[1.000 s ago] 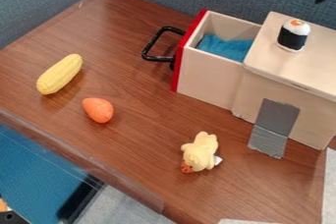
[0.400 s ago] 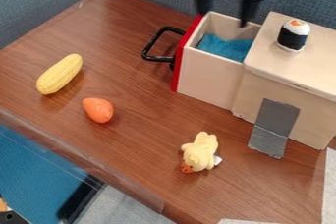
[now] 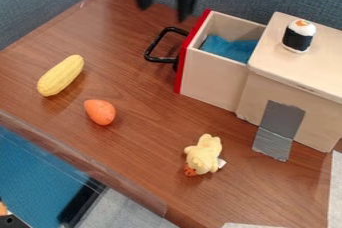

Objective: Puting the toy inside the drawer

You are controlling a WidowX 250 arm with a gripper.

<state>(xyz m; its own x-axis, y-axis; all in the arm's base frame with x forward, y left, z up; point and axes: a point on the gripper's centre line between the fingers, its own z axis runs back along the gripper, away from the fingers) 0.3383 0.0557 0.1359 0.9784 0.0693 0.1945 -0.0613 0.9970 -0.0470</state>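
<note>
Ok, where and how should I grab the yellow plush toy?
I'd take the yellow plush toy around its middle, coming straight down, with the fingers closing on its two long sides. It lies low on the table, longer than it is wide, and nothing touches those sides.

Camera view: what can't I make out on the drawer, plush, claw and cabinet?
All in camera view:
- Drawer: floor under the blue cloth.
- Yellow plush: underside, hidden by its body.
- Claw: upper part, cut off by top edge.
- Cabinet: right end, cut off by right edge.
</note>
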